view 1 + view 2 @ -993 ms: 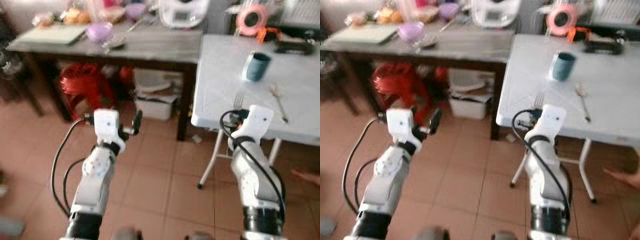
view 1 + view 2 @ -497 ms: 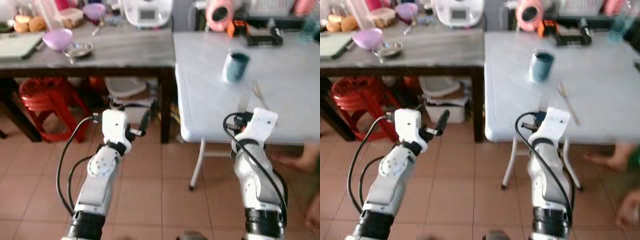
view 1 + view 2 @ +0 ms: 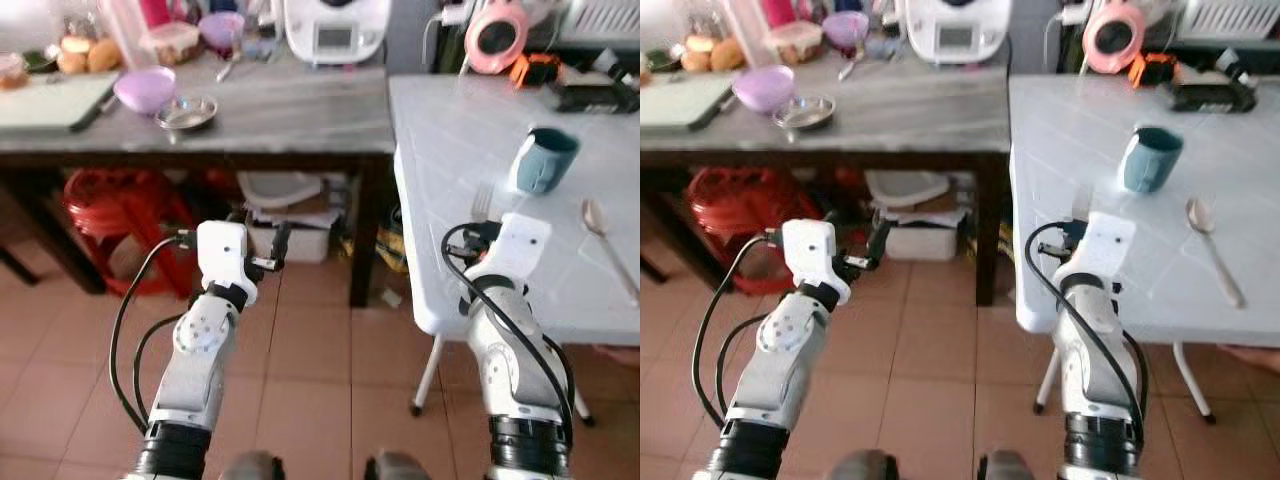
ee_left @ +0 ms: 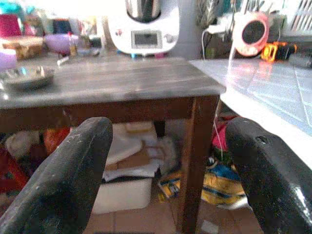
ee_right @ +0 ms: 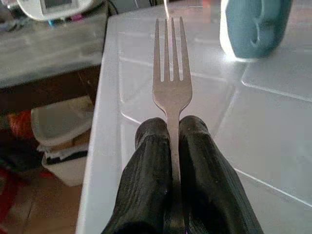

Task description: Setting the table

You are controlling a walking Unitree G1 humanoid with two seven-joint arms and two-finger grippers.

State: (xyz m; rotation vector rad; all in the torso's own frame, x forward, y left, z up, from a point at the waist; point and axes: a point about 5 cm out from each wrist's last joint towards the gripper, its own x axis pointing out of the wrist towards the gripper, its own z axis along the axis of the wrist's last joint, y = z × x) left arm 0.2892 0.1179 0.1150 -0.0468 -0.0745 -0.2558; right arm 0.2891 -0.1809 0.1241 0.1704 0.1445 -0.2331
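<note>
**Right claw carried a fork to the edge of the white bench**

Right claw was clenched on a fork, the handle pinched between its two black fingers and the tines pointing straight ahead along the claw's own line.

From the head camera, the right arm stood at the near left corner of the white bench, with the fork's tines just poking up over the wrist housing. A teal mug stood further in on that bench, ahead and to the right of the fork, and a spoon lay to the right of the mug's line, its long axis running toward the robot, bowl at the far end. The right arm was plainly the nearer one to that place setting. The left claw hung out over the tiled floor, well apart from both benches. A purple bowl and a small metal dish sat on the dark bench to the left; what either held could not be made out.

In the left wrist view, the left claw's fingers were spread wide with nothing between them.

In the right wrist view, the fork reached over the bench edge with the mug beyond its tines and to one side. By my judgement, the fork had yet to be laid down beside the spoon.
</note>
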